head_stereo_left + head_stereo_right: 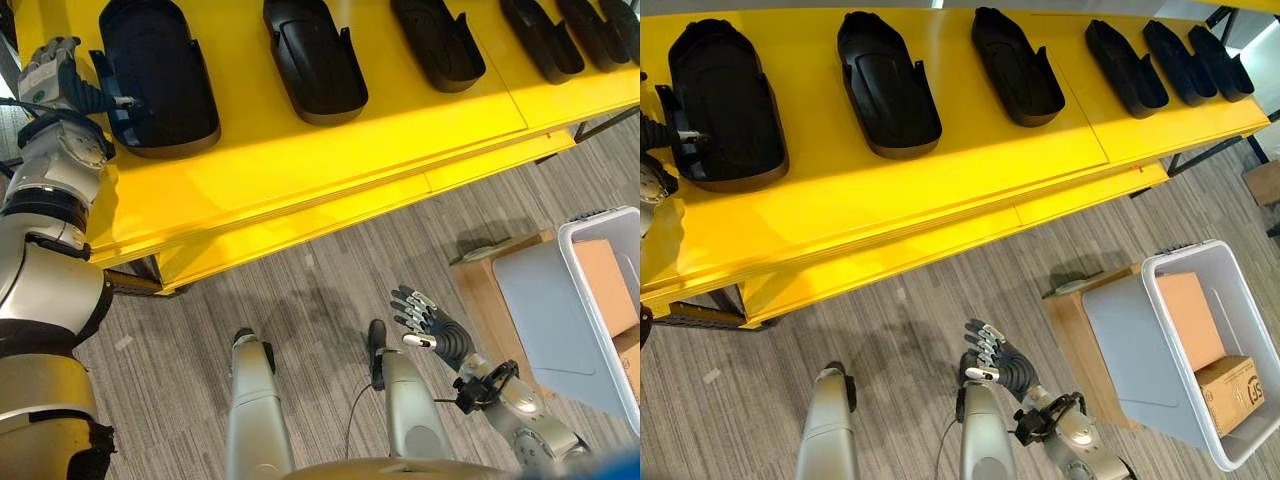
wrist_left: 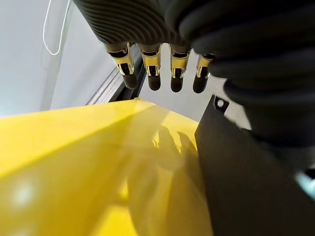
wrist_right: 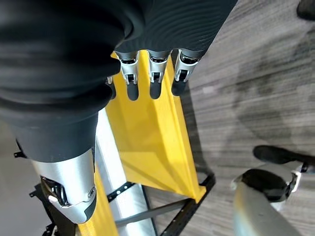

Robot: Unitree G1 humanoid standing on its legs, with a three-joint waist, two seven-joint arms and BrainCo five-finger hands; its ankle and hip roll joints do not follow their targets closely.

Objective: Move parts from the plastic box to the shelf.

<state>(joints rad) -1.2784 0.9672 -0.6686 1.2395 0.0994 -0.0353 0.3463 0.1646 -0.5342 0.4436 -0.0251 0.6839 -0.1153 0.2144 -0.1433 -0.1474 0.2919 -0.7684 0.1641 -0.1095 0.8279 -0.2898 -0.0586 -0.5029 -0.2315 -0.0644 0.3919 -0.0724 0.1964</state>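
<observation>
The left hand (image 1: 52, 68) was up at the far left end of the yellow shelf (image 1: 300, 160), fingers (image 2: 153, 78) hanging straight and loose over the surface, gripping nothing. Right beside it lay the leftmost part (image 1: 160, 75), a black moulded shell, its near edge touching or almost touching the hand. That looked like a part just set down. Five more parts (image 1: 1015, 65) sat in a row along the shelf to the right, spaced apart, the last three bunched closer together.

The risk here, as I judged it: that leftmost part sat close to the shelf's left end, and a hand pulling back carelessly could catch its small side bracket and drag it toward the edge. A straight lift away would be safer than a sideways sweep.

Down low, the right hand (image 1: 425, 320) hung over the grey floor (image 1: 300, 290), fingers (image 3: 155, 73) relaxed and empty, well apart from everything. To its right stood the plastic box (image 1: 1170, 270), white, standing on a brown box (image 1: 1075, 330), with cardboard boxes (image 1: 1230, 390) inside. I couldn't tell whether any black parts remained in it.

Room to move was generous: open floor between shelf and box, and a bare yellow stretch along the shelf's front edge. The box rim was the one thing a reaching arm might knock.
</observation>
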